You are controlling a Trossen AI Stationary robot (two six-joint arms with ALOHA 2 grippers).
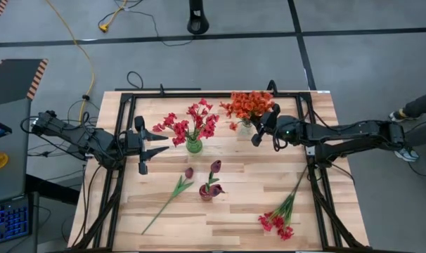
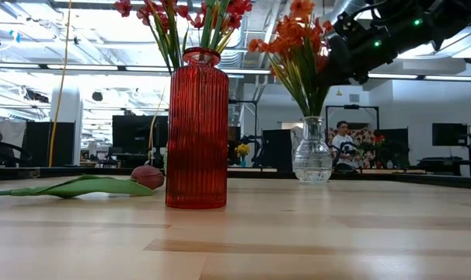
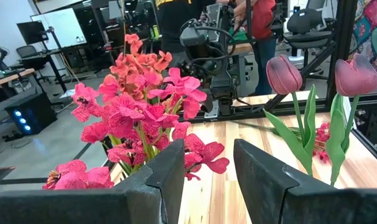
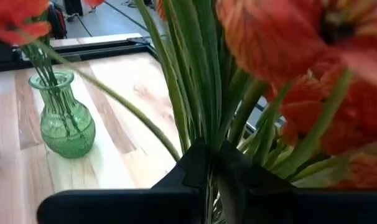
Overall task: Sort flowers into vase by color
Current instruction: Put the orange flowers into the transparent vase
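Pinkish-red flowers [image 1: 188, 125] [image 3: 145, 112] stand in a green glass vase [image 1: 193, 146] [image 4: 63, 121]. Orange flowers [image 1: 249, 104] [image 2: 298, 39] stand in a clear vase [image 1: 245, 127] [image 2: 312, 152]. Maroon tulips [image 1: 215, 167] [image 3: 285, 73] stand in a red ribbed vase [image 1: 207, 192] [image 2: 197, 128]. One loose tulip [image 1: 176, 190] [image 2: 148, 176] lies flat beside it. A loose pinkish-red stem [image 1: 282, 214] lies near the right near corner. My left gripper [image 1: 160, 145] [image 3: 208, 155] is open, left of the green vase. My right gripper [image 1: 259, 133] [image 4: 212, 155] [image 2: 336, 58] is shut among the orange stalks. My right gripper pinches the orange flowers' green stalks [image 4: 208, 134] between its two fingers, below the blooms and above the clear vase's neck. The fingers come from the table's right side, across the stalks. The stalks stand upright with their lower ends in the clear vase.
A black frame [image 1: 121, 119] runs along the table's left, far and right edges. Bare wood lies between the vases and along the near edge [image 1: 220, 232]. People and desks show in the room beyond the far edge.
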